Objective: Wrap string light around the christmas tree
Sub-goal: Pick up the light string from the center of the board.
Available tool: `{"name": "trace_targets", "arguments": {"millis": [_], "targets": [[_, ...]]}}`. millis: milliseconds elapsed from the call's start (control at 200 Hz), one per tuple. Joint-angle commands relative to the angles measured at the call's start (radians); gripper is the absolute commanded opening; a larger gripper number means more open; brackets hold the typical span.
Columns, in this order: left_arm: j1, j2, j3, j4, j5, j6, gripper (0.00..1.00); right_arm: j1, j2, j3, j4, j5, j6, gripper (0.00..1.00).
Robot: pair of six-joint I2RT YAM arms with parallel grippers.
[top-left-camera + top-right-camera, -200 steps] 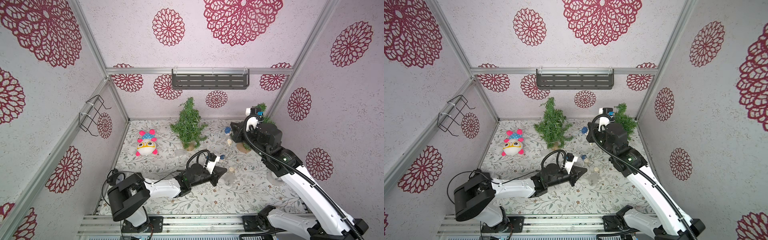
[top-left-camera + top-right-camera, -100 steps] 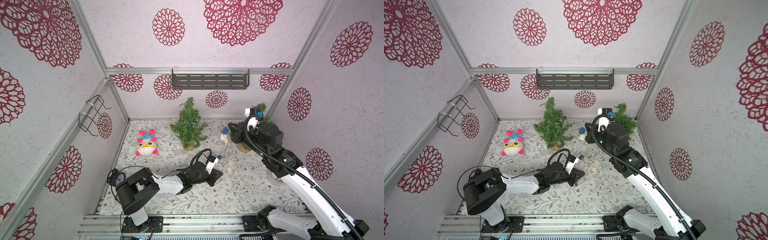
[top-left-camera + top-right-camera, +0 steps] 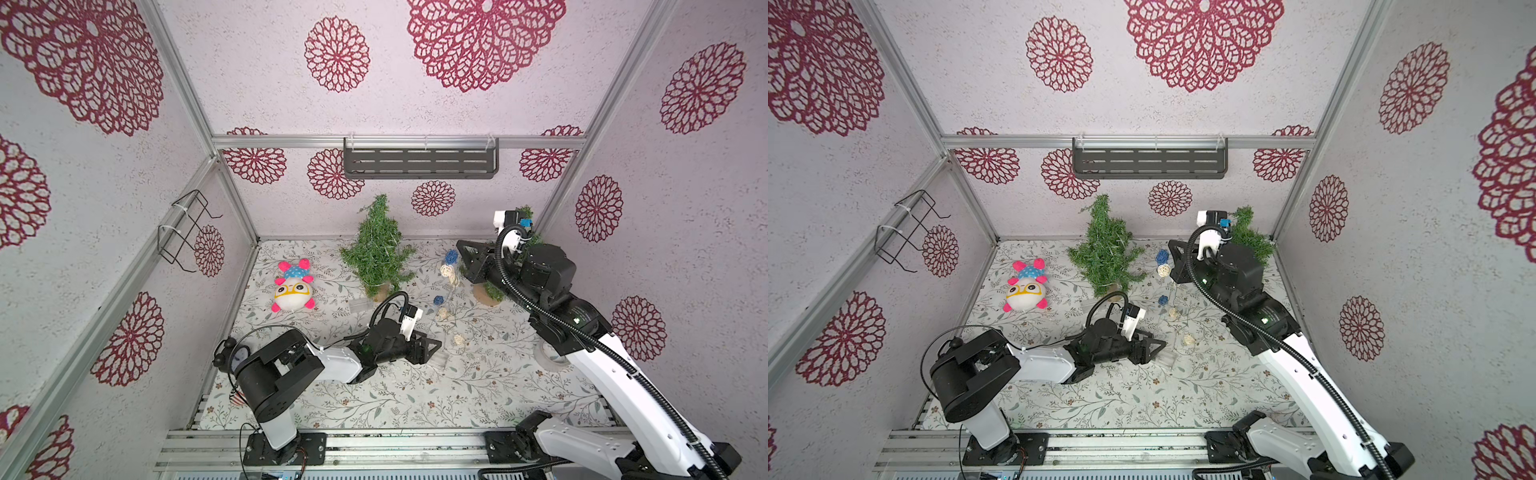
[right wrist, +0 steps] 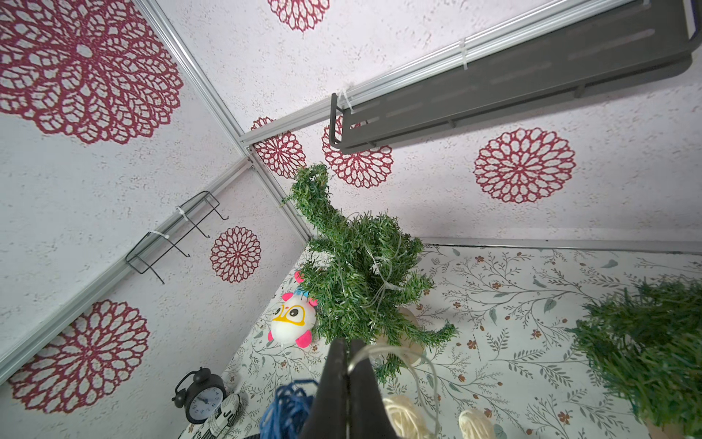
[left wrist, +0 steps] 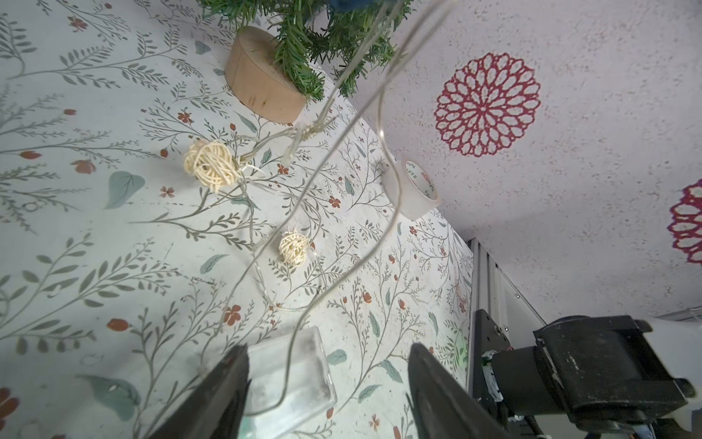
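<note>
Christmas tree (image 3: 378,249), small, green, upright on a wooden disc on the bench (image 3: 415,395), wire strands in its branches; string light (image 5: 211,165), thin wire with cream and blue wicker balls, trailing beside it to a clear battery box (image 5: 288,376).

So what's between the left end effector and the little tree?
Two cream wicker balls of the string light, lying on the mat; the left wrist view shows them.

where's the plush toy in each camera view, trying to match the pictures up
top view: plush toy lies on the floor, left of the tall christmas tree.
top view: same spot, left of the tree.
left wrist: not in it.
right wrist: beside the tree's lower branches.
shared landmark: the tall tree, next to the toy wherever it shows.
</note>
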Motion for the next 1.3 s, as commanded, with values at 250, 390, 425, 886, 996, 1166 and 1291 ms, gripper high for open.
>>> {"name": "trace_targets", "arguments": {"millis": [250,390,425,886,996,1166,1291], "targets": [[0.032,0.113,0.105,0.103,0.000,0.097,0.75,-0.003,-0.036,0.038,0.043,-0.010,0.013,0.00],[0.046,0.195,0.177,0.102,0.024,0.135,0.59,-0.003,-0.044,0.029,0.049,-0.010,0.013,0.00],[0.049,0.202,0.182,0.104,0.029,0.136,0.50,-0.003,-0.044,0.028,0.050,-0.007,0.011,0.00],[0.092,-0.350,-0.004,-0.310,0.018,0.161,0.00,-0.080,-0.098,-0.036,-0.085,0.172,-0.023,0.00],[0.101,-0.527,0.034,-0.608,-0.024,0.230,0.00,-0.109,-0.126,-0.092,-0.164,0.222,-0.014,0.00],[0.127,-0.629,0.146,-0.894,0.007,0.324,0.00,-0.121,-0.203,-0.144,-0.334,0.406,-0.012,0.00],[0.128,-0.617,0.258,-0.994,0.046,0.350,0.00,-0.164,-0.244,-0.111,-0.441,0.471,-0.015,0.00]]}}
